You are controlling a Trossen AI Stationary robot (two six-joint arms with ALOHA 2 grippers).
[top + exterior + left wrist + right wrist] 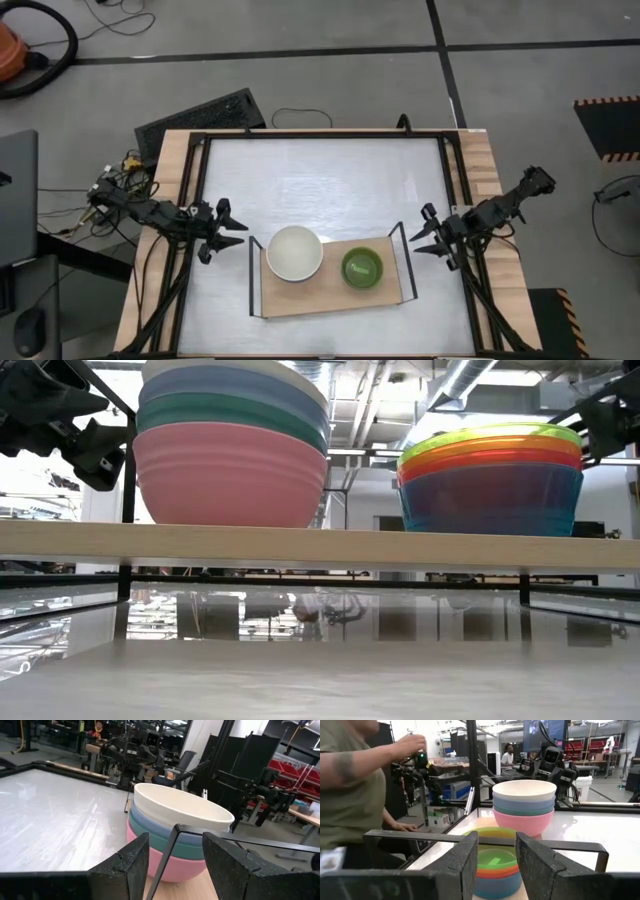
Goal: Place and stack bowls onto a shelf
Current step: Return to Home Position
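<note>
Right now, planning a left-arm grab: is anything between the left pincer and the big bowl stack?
Yes: the wire frame at that end of the shelf stands directly between the left pincer and the stack.

Grey floor [300,25], exposed ceiling ducts [462,378]

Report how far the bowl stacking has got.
Done: the large stack, white on top, and the small stack, green on top, stand on the shelf. In hand: nothing; left hand and right hand are open, beside the shelf's ends. Left: no loose bowl shows on the tabletop; only parking the arms, likely.
</note>
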